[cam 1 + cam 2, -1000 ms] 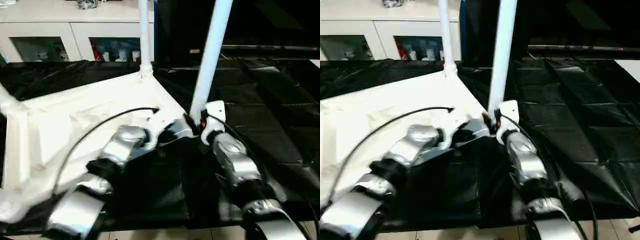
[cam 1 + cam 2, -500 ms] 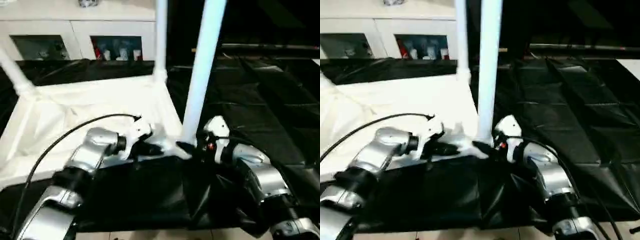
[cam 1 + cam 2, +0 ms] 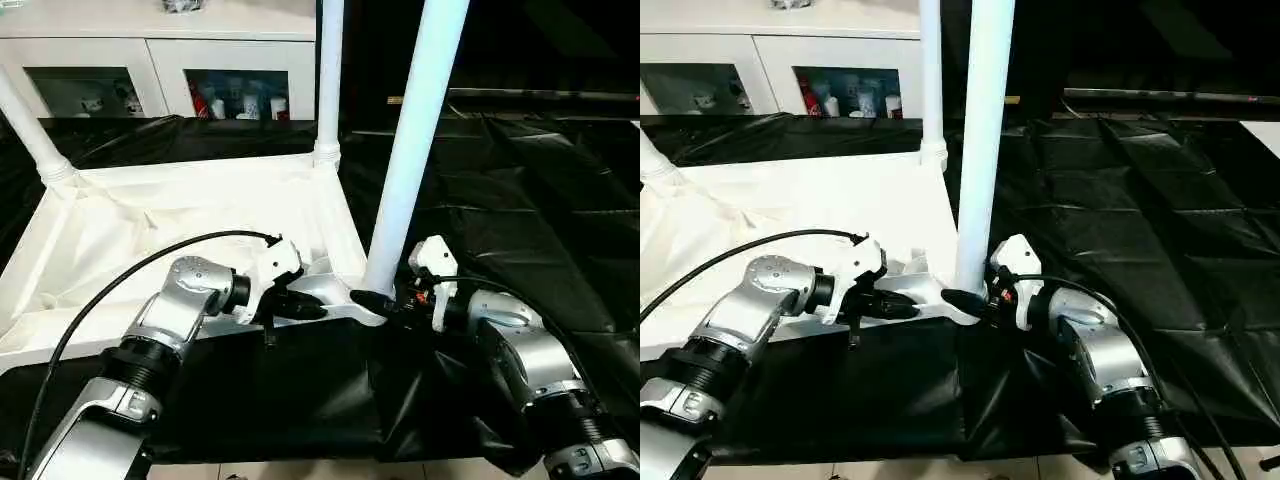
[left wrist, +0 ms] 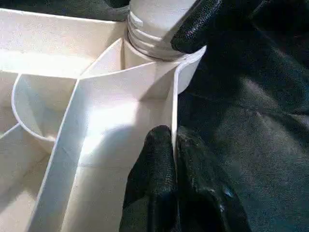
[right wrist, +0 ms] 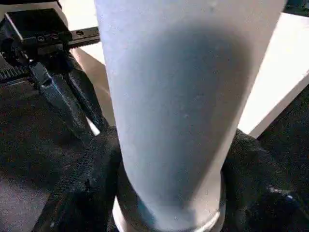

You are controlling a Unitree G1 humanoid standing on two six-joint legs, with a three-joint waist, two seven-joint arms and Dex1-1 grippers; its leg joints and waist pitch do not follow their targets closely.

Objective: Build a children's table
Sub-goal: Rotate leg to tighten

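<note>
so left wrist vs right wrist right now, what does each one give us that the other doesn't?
Left wrist: the left tool's fingers pinching the tabletop rim, one inside and one outside, plus the ribs and a round socket on the underside.

Right wrist: the leg shaft up close with the right tool's fingers shut around its base, and the left tool's body behind.

Both: the near-corner leg seated in its socket, the right tool on it, and the black sheet.
</note>
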